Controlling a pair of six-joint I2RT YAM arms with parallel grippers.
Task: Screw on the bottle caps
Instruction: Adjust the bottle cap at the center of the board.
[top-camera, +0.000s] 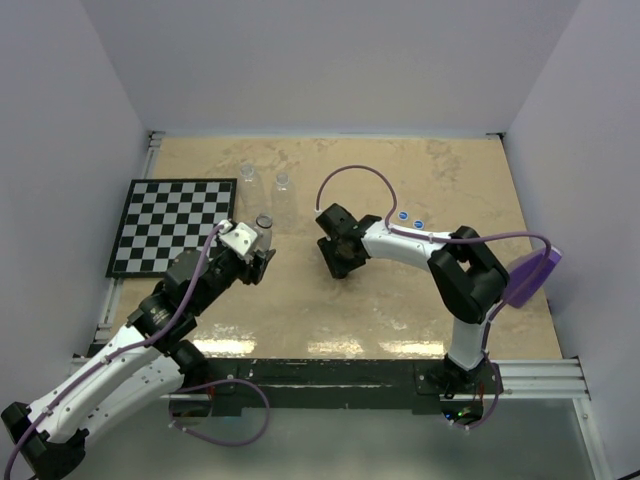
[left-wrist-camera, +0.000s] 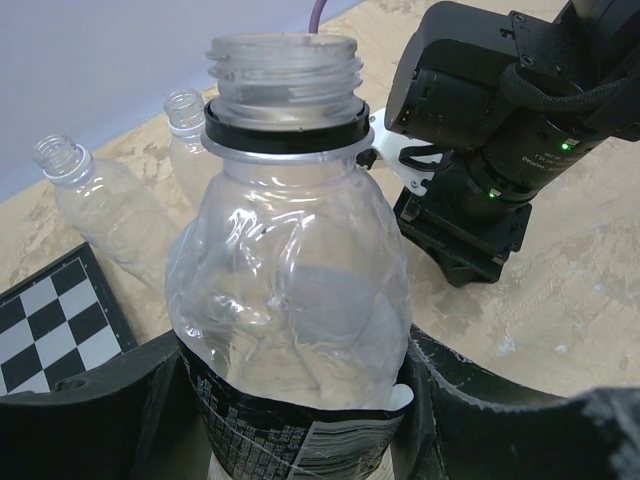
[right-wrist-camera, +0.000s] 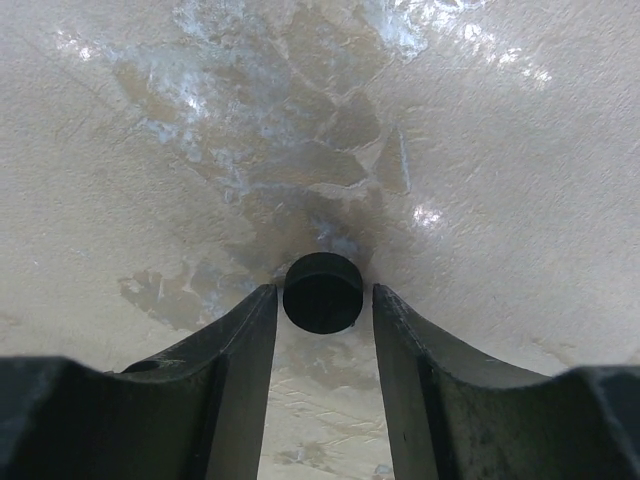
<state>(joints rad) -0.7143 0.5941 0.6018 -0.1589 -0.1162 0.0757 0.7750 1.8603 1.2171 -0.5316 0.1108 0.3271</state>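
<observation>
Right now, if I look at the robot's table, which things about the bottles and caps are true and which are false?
1. The left gripper holds a bottle that has no cap on it. True.
2. The black cap sits between the fingertips of the right gripper. True.
3. Both blue caps are screwed onto bottles. False: the blue caps lie on the table beside the right arm.
4. The two other bottles lie tipped over on the checkerboard. False: the other bottles stand upright on the table, beside the checkerboard, and are open too.
</observation>
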